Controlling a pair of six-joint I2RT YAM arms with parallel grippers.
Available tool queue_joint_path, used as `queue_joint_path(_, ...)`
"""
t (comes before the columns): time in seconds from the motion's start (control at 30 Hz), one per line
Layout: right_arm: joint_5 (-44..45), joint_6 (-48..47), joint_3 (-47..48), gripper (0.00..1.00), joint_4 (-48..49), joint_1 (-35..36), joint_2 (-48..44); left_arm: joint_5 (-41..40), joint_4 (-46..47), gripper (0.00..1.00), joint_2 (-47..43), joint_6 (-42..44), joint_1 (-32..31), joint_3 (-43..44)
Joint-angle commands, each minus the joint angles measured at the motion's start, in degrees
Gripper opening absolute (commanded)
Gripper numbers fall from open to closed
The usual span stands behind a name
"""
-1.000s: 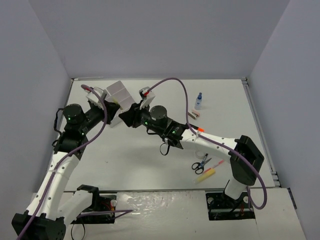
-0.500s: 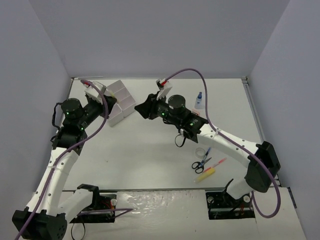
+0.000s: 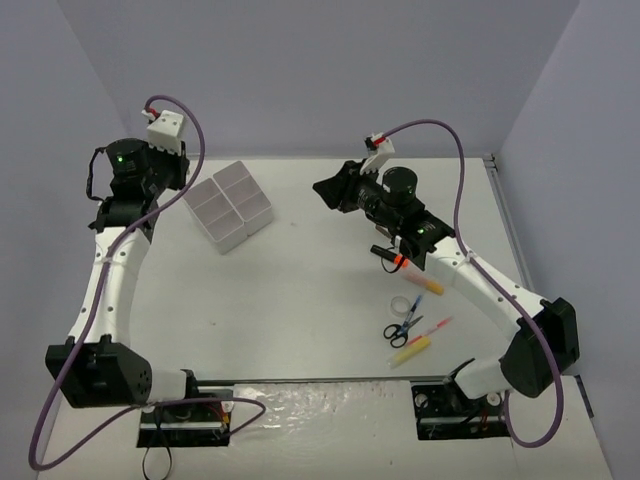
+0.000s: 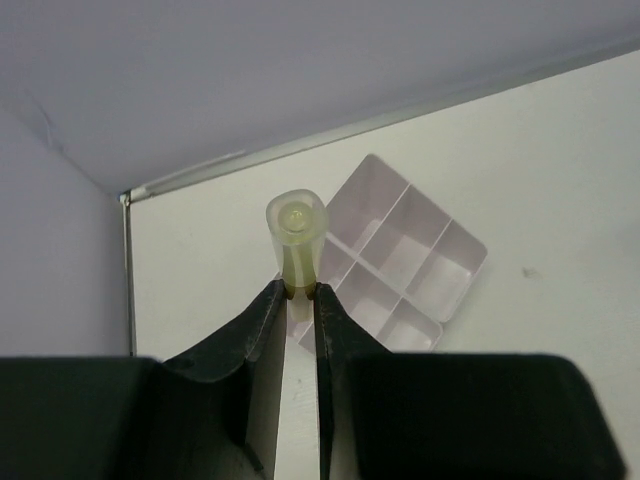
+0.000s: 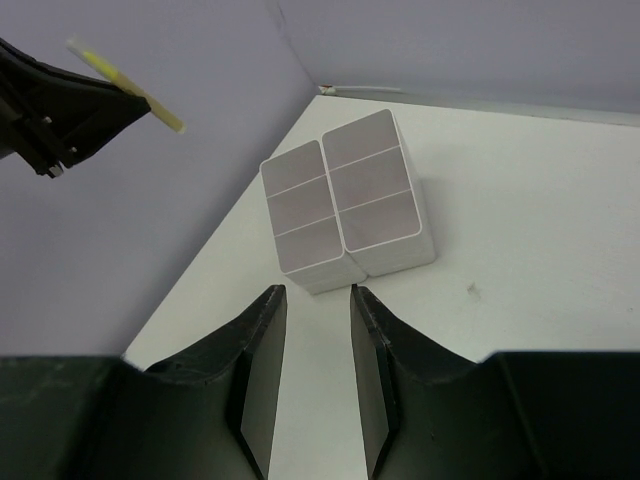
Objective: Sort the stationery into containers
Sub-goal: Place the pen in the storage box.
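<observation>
Pinching yellow highlighter (image 4: pixel 297 235) in left claw (image 4: pixel 300 292) near tray (image 4: pixel 440 265); right claw (image 5: pixel 318 292) spread, empty; tray bare, scissors (image 3: pixel 397 330) and rest wait on counter (image 3: pixel 300 300).

The left arm (image 3: pixel 108 285) and right arm (image 3: pixel 480 285) are built of white tubular links joined by round black joints, with small green lights (image 3: pixel 118 157) on the housings. A purple cable (image 3: pixel 460 185) loops along each arm to a white block (image 3: pixel 165 128) with a red plug. The left gripper (image 4: pixel 300 292) and right gripper (image 5: pixel 318 295) have black, tapering fingers (image 4: pixel 262 335).
</observation>
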Motion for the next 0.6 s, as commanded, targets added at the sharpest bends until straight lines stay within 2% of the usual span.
queue_joint_path(0.0, 0.0, 2.1, 4.4, 0.29, 0.0, 0.4, -3.8, 3.6, -0.7, 0.0, 4.7, 3.7, 5.3, 2.5)
queue_joint_path(0.1, 5.2, 3.3, 3.7, 0.26, -1.1, 1.5, -5.6, 6.8, 1.2, 0.0, 8.4, 1.9, 8.7, 3.7)
queue_joint_path(0.23, 13.4, 2.8, 3.0, 0.25, -2.5, 4.9, -7.2, 9.8, 13.9, 0.0, 6.9, 3.3, 9.1, -2.4)
queue_joint_path(0.43, 22.4, 1.3, 4.6, 0.25, -4.3, 12.1, -6.5, 12.7, 24.1, 0.0, 6.7, -7.6, 9.1, -6.0)
queue_joint_path(0.57, 24.4, 1.9, 3.3, 0.25, -2.5, 14.2, -6.7, 12.1, 29.0, 0.0, 8.0, -9.6, 9.1, -8.5)
